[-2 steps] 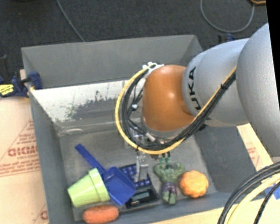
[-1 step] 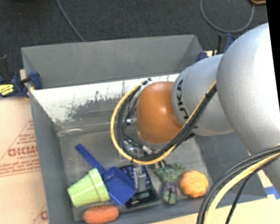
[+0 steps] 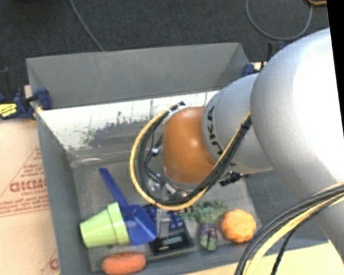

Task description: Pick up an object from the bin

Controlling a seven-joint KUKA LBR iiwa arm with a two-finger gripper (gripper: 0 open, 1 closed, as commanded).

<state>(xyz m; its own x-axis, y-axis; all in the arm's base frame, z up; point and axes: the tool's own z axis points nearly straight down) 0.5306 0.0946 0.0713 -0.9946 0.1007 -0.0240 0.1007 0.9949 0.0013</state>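
My gripper (image 3: 165,216) reaches down at the front middle of the bin, mostly hidden under the arm's wrist. Directly below it lies a small black flat thing (image 3: 171,243) with a blue part above it. A blue scoop (image 3: 126,210) lies just to its left, handle pointing to the back. A lime-green cup (image 3: 103,227) lies on its side against the scoop. To the right sits a green and purple toy vegetable (image 3: 207,224).
A bumpy orange fruit (image 3: 239,225) rests at the front right. A long orange-red piece (image 3: 123,263) lies along the front wall at the left. The arm and its orange cover hang over the bin's middle and right.
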